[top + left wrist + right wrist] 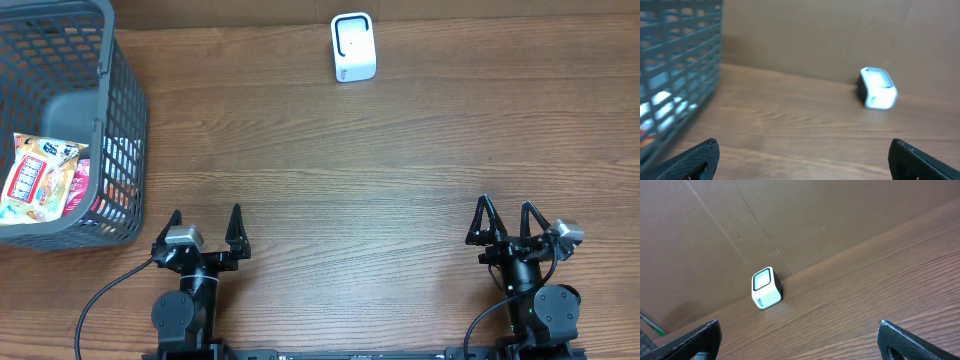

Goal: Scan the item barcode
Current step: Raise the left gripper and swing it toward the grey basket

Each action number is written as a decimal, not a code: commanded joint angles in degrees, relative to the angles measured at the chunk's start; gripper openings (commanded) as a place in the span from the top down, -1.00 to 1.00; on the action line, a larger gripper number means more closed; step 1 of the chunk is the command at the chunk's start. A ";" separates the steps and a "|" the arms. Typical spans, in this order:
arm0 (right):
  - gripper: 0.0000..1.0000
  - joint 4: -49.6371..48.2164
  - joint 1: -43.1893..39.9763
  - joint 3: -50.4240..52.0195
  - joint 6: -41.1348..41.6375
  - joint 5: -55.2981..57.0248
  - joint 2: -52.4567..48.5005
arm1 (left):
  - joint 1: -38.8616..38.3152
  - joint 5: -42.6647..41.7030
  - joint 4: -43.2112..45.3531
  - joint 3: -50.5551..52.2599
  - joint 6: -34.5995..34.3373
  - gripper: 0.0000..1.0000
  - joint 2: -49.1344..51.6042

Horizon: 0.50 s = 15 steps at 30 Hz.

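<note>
Left gripper (206,212) and right gripper (505,203) sit at the near edge of the counter (340,170), jaws spread wide, holding nothing. A snack packet (35,180) lies in the grey basket (125,70) at the left; the white scanner (353,47) stands at the far edge, well apart.
</note>
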<state>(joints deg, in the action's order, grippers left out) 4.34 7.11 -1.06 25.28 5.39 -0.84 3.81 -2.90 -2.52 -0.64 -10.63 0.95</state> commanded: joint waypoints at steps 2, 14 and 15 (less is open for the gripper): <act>-1.00 -0.24 -0.22 0.61 0.04 0.55 0.68 | -0.09 -7.65 6.56 0.28 -9.35 -1.00 -0.70; -1.00 -0.24 -0.22 0.61 0.04 0.55 0.68 | -0.09 -10.27 12.20 -13.66 -4.31 -1.00 2.82; -1.00 -0.24 -0.22 0.61 0.04 0.55 0.68 | -0.09 -10.25 12.20 -15.04 -4.07 -1.00 4.72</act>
<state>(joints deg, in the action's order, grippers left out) 4.36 7.11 -1.06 25.30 5.37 -0.84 3.81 -12.08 9.67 -10.39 -17.61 1.45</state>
